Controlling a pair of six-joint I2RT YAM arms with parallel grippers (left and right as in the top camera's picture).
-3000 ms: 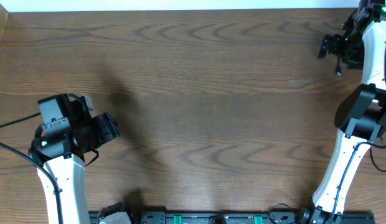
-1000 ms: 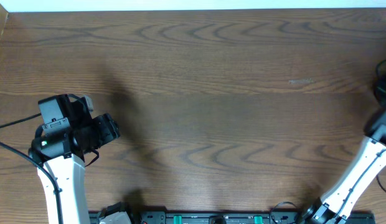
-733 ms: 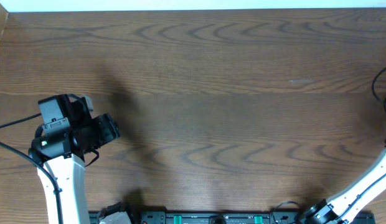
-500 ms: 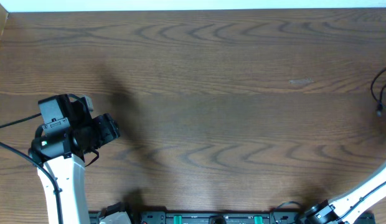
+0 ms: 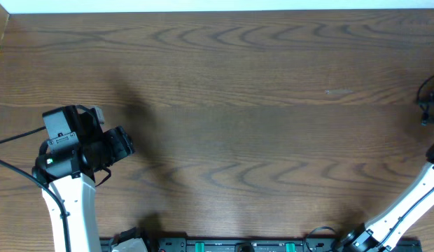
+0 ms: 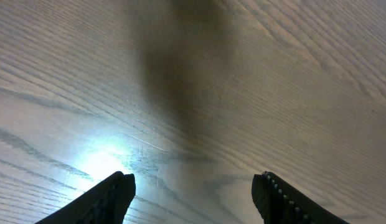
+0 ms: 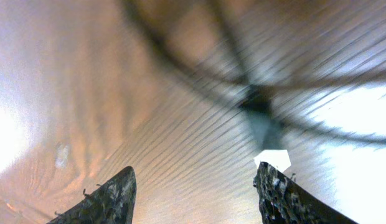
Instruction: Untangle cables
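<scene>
One wood-grain table [image 5: 224, 140], cables [image 7: 255, 99] at edge

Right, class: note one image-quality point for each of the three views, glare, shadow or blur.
Overhead view: sharp, evenly lit, soft shadow on the table beside the left arm. Left wrist view: bright glare patch low left, dark diffuse shadow above. Right wrist view: heavily blurred, the cables smeared into dark streaks, glare at both edges.
</scene>
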